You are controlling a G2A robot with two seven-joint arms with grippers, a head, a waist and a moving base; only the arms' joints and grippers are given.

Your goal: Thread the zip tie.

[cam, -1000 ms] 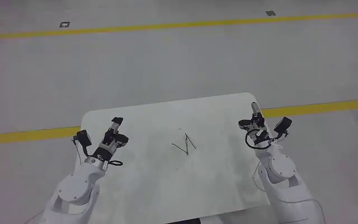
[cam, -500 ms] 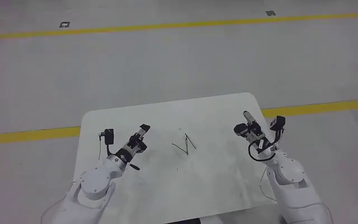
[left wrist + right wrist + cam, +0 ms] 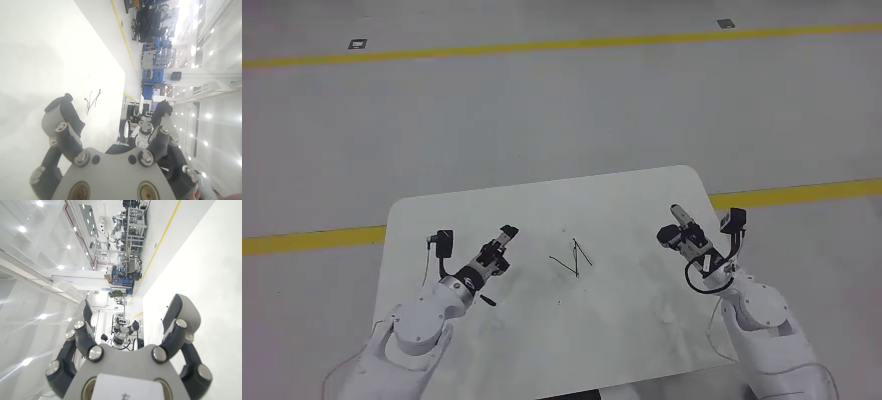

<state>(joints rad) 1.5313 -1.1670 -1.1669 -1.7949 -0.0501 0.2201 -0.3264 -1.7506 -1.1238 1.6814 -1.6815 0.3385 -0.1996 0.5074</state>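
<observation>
A white table (image 3: pixel 622 200) with rounded corners fills the lower middle of the top view. A small cluster of thin black zip ties (image 3: pixel 573 259) lies loosely crossed on it, near the centre of the frame, with neither arm touching it. The left gripper (image 3: pixel 504 239) sits over the table just left of the ties, its claw spread wide and holding nothing. The right gripper (image 3: pixel 679 224) sits at the right of the frame, near the table's right edge and well apart from the ties, its claw also spread wide and holding nothing.
</observation>
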